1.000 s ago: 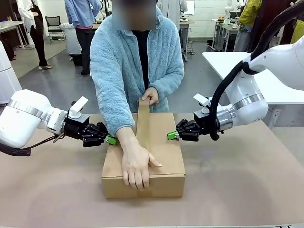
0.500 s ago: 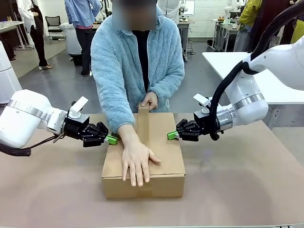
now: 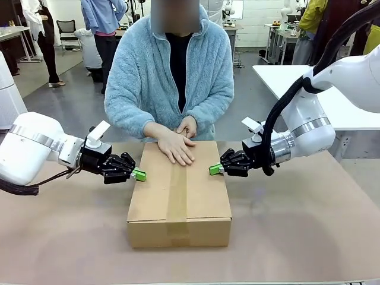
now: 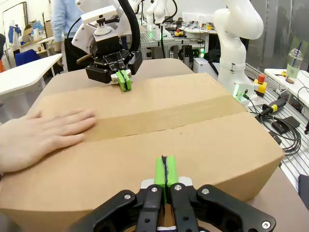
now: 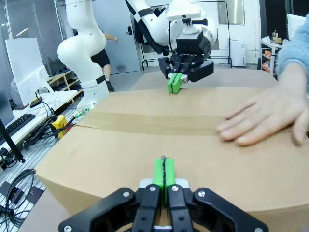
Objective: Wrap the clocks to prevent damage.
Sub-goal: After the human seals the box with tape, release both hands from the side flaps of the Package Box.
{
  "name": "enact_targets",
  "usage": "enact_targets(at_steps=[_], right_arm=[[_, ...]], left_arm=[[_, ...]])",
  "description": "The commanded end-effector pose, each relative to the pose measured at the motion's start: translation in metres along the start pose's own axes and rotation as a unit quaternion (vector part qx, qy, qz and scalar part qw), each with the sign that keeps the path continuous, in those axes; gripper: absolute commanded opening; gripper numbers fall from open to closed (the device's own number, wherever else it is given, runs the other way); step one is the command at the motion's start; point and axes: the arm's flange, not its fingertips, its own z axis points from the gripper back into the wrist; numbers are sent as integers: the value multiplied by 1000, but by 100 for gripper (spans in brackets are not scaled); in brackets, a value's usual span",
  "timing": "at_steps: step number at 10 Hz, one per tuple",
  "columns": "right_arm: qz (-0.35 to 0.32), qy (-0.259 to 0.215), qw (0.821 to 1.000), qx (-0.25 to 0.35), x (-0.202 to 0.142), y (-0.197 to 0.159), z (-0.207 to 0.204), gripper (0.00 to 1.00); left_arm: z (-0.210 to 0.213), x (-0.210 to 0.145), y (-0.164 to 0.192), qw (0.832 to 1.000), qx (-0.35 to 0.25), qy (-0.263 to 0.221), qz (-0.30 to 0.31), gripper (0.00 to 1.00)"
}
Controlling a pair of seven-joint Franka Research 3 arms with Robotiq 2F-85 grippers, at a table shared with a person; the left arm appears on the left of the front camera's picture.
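Note:
A closed brown cardboard box (image 3: 205, 199) lies mid-table with a strip of brown tape (image 3: 177, 199) along its top seam. The clocks are hidden. One of the person's hands (image 3: 178, 145) rests flat on the far end of the tape, the other is curled at the box's far edge. My left gripper (image 3: 139, 175) is shut on nothing, its green tips against the box's upper left edge. My right gripper (image 3: 212, 170) is shut the same way at the upper right edge. The left wrist view has my left gripper (image 4: 165, 171) at the box (image 4: 207, 145), and the right wrist view has my right gripper (image 5: 164, 172) at the box (image 5: 120, 145).
The brown table top (image 3: 297, 237) has free room in front of the box and on both sides. A white table (image 3: 332, 101) stands beyond the right arm. People stand in the background behind the person.
The person's hand slid along the tape from the box's near end to the far end, joining the other hand, which held the tape's end there. Both grippers stayed put.

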Motion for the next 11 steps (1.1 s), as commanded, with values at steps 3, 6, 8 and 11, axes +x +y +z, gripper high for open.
enact_targets(at_steps=[3, 6, 8, 11], right_arm=[[-3, 3, 1000, -4, -3, -1, -2, 1], [-3, 3, 1000, -4, -3, -1, -2, 1], [-3, 3, 1000, -4, -3, -1, -2, 1], [-3, 3, 1000, -4, -3, -1, -2, 1]], left_arm=[[-2, 0, 2, 1000, 3, 4, -2, 1], [-2, 0, 2, 1000, 3, 4, -2, 1], [-2, 0, 2, 1000, 3, 4, -2, 1], [-2, 0, 2, 1000, 3, 4, -2, 1]])
